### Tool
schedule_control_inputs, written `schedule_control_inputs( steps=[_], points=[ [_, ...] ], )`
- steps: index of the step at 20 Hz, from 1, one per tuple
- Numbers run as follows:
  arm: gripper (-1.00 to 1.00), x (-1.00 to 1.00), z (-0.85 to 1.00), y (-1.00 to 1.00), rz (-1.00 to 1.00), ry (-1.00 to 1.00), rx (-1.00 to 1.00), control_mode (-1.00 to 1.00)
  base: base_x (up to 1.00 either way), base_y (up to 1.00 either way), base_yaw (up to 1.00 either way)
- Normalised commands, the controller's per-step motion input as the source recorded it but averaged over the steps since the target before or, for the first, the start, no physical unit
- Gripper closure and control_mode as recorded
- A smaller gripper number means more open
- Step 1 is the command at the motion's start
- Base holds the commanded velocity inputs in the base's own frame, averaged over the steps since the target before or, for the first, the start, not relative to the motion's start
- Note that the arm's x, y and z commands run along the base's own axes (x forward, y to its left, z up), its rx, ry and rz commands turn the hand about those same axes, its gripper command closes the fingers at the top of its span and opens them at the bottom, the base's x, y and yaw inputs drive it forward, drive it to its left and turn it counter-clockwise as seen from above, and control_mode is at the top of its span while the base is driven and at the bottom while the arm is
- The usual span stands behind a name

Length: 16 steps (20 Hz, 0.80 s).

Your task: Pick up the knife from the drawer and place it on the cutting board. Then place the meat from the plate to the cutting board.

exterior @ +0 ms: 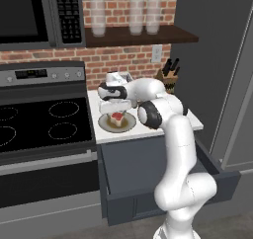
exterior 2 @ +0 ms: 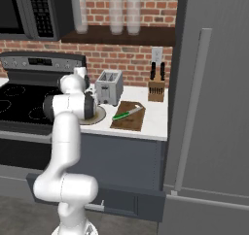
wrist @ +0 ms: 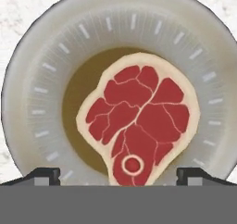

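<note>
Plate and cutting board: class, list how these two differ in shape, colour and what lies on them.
The plate is round and grey-rimmed; the cutting board is rectangular brown wood. The plate carries the meat; the cutting board carries the knife. Both lie flat on the white counter.
</note>
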Motion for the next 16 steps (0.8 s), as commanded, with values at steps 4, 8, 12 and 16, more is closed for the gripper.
schedule_control_inputs(
  steps=[4,8,12,16],
  points=[
    [-1.00,0.27,-0.36,0.01,0.04,0.00,0.00,-1.00,0.00,0.00,0.00],
    [-1.00,0.01,-0.09,-0.03,0.00,0.00,0.00,-1.00,0.00,0.00,0.00],
    [-1.00,0.00,0.00,-0.01,0.00,0.00,0.00,-1.00,0.00,0.00,0.00],
    [-1.00,-0.06,0.06,0.00,0.00,0.00,0.00,-1.00,0.00,0.00,0.00]
  ],
)
